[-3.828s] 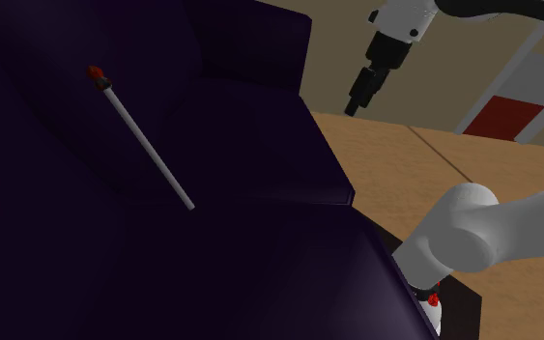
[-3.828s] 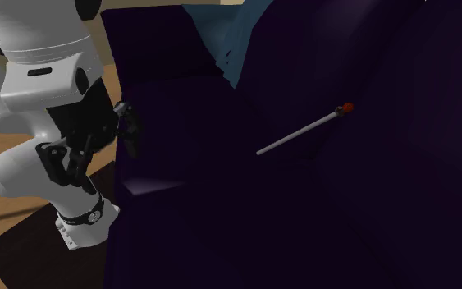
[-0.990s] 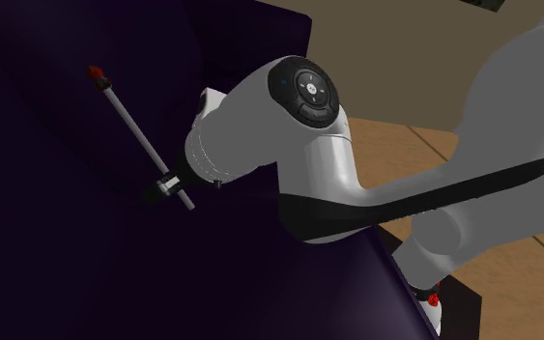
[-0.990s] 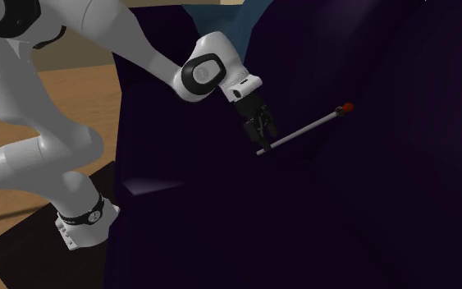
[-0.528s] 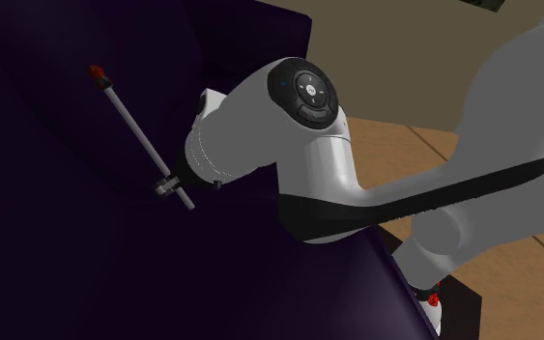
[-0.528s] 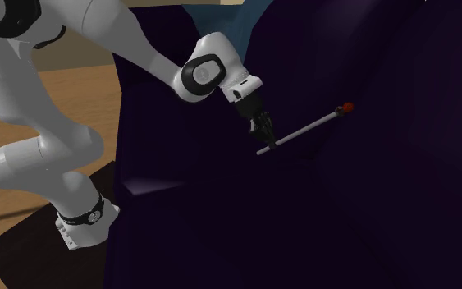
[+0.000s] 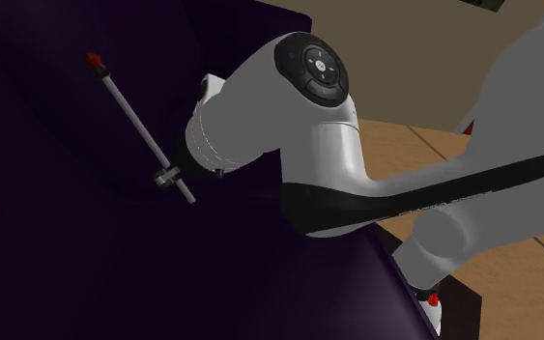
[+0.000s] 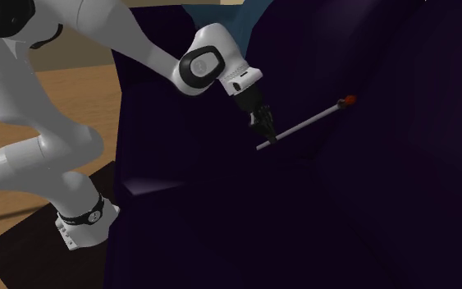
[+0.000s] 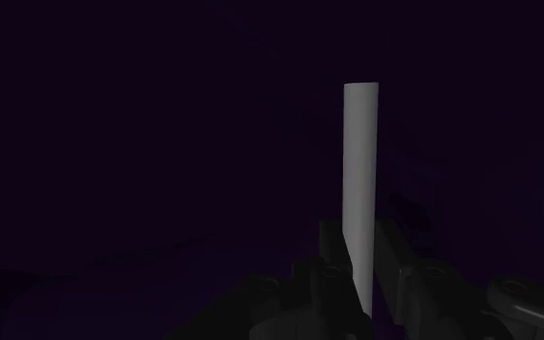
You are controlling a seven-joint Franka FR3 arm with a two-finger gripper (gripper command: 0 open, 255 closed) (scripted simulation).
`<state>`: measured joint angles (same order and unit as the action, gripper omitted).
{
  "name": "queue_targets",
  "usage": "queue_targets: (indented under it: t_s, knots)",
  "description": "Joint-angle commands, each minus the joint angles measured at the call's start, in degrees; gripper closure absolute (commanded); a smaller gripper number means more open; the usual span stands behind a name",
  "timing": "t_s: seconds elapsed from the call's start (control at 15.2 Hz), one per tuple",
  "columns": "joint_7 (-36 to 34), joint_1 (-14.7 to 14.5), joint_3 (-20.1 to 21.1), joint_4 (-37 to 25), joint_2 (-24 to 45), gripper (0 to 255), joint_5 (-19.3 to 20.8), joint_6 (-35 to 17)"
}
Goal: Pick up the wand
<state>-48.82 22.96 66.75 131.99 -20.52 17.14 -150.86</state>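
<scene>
Wand, grey with a red tip, sits pinched near its plain end in your end effector, low over the dark purple cushion, so the grasp looks done and a clear lift remains.

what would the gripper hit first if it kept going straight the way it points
Most likely the dark purple sofa seat just beyond the grey wand that the gripper is shut on; the gap to it is hard to judge.
</scene>
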Motion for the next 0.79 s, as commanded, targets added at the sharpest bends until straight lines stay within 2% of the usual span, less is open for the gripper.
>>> queue_targets:
  t_s: [0.0, 0.46, 0.73]
  knots:
    - [1.2, -1.4, -1.6, -0.9, -0.2, 255, -0.9, 1.3]
    - [5.3, -5.6, -6.4, -4.0, -1.4, 255, -4.0, 5.9]
    - [6.4, -6.6, -7.6, -5.1, -1.8, 255, -4.8, 7.4]
